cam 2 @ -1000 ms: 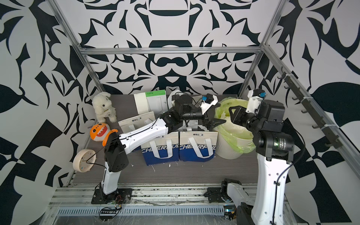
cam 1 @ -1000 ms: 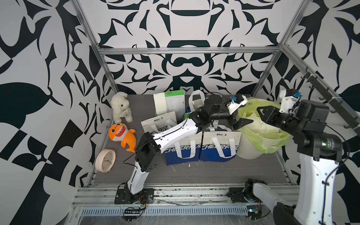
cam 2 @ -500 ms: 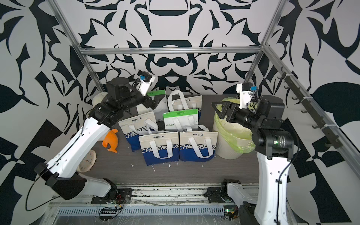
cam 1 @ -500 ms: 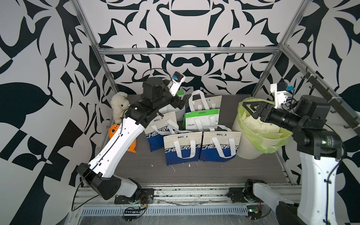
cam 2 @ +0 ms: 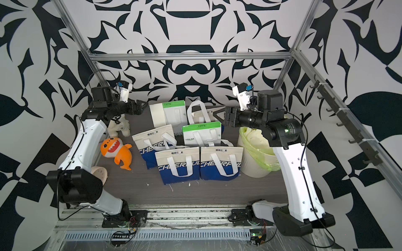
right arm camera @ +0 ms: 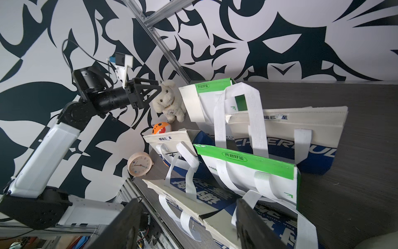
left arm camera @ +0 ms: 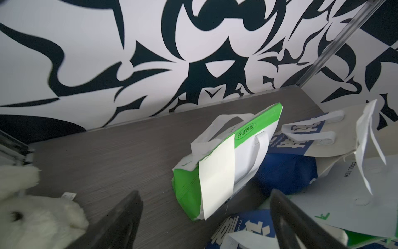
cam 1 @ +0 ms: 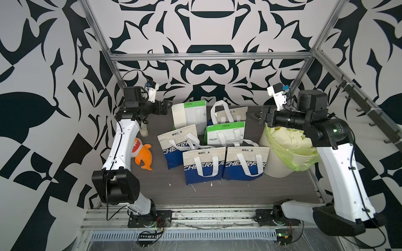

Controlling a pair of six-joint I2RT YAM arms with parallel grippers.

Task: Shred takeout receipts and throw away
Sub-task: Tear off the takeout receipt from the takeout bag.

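Receipt (left arm camera: 217, 172) lies on green bag (left arm camera: 185, 187), beyond spread left jaws.

Six tote bags (cam 1: 204, 165), two plush toys (cam 2: 117, 152), one clock (right arm camera: 139, 165), one bin (cam 1: 278, 167), one whole receipt (left arm camera: 217, 172)

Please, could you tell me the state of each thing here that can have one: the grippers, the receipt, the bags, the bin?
left gripper: jaws open, empty.
right gripper: jaws open, empty.
rear green bag: standing upright.
takeout receipt: whole, lying on the rear green bag.
bin: lined, nearly full of torn pieces.
shark toy: lying on its side.
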